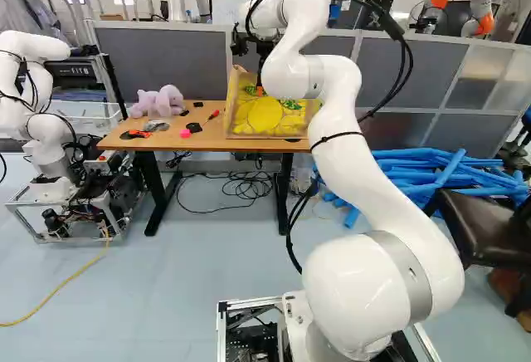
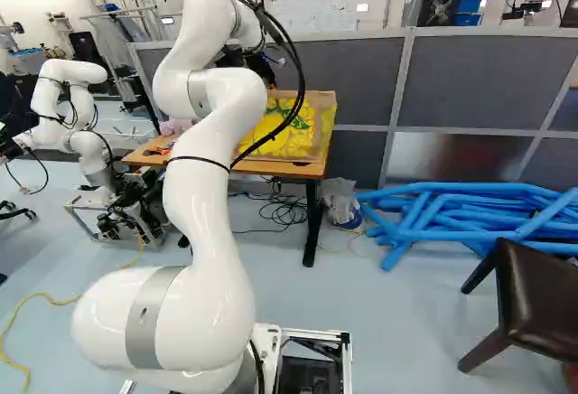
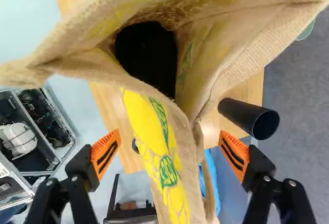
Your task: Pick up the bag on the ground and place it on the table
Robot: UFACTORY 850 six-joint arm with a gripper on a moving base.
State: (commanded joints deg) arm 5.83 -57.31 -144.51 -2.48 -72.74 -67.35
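The gripper (image 1: 260,90) is over the bag's top edge in the left base view, partly behind my arm. The tan burlap bag (image 1: 312,111), with a yellow and green print, stands upright on the wooden table (image 1: 211,141). From the wrist, the gripper (image 3: 170,150) has its fingers spread wide, with part of the bag (image 3: 154,126) between them and a gap on either side. The bag's mouth gapes ahead of the fingers, its inside dark. A strap-like strip hangs along one side. The bag's lower part is partly hidden in the right base view.
A plush toy (image 1: 158,101) and small tools share the table. A black cylinder (image 3: 241,115) is beside the bag. Grey partitions (image 2: 352,78) stand behind. Blue tubes (image 2: 452,218) and a dark chair (image 2: 533,308) are at the right; another robot (image 1: 41,121) stands at the left.
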